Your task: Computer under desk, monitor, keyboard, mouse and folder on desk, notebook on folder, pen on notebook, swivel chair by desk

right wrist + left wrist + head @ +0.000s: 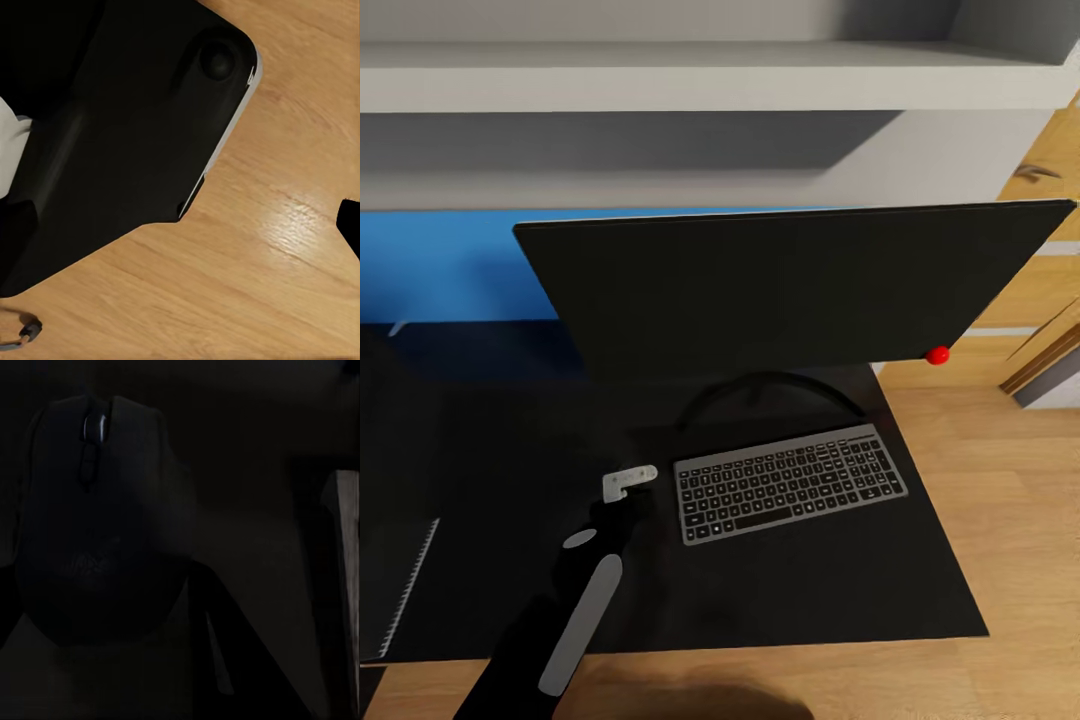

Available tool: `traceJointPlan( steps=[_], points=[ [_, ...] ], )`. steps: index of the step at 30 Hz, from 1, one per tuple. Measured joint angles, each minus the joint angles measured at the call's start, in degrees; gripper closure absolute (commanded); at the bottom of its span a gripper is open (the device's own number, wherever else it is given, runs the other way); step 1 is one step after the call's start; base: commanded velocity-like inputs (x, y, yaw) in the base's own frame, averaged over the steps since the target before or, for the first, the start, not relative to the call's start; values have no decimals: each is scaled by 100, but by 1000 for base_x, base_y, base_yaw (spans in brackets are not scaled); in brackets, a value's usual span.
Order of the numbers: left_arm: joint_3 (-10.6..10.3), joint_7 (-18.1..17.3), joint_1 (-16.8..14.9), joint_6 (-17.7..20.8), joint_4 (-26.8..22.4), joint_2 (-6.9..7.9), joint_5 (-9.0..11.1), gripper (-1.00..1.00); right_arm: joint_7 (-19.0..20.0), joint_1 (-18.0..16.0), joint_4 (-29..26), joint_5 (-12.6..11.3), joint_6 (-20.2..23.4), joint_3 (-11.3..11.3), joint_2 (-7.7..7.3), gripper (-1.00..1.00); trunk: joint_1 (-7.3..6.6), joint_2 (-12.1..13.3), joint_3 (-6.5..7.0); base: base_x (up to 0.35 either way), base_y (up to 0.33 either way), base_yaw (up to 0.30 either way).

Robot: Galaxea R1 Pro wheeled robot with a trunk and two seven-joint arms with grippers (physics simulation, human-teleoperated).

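The wide black monitor (780,290), with a red dot at its lower right corner, stands on the glossy black desk (840,590). The silver-framed keyboard (790,482) lies in front of its curved stand. My left gripper (622,500) hovers low over the desk just left of the keyboard. In the left wrist view the dark mouse (97,525) sits close up between the dark fingers (214,660), which press against its sides. The notebook's pale spiral edge (410,585) shows at the desk's far left. The blue back panel (450,265) rises behind the desk.
White wall shelves (710,75) hang above the monitor. Light wood floor (1020,500) runs to the right of the desk and in front of it. The right wrist view looks down on the robot's black base (112,135) over wood floor (247,285).
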Motion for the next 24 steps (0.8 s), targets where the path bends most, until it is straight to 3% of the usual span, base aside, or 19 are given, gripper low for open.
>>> traceJointPlan(
  steps=[24],
  points=[
    [43, 42, -2, -17, 143, -11, 27, 100, 8, 0, -1, -1, 0, 0, 0, -100, 0, 0, 0, 0, 0, -15]
  ],
)
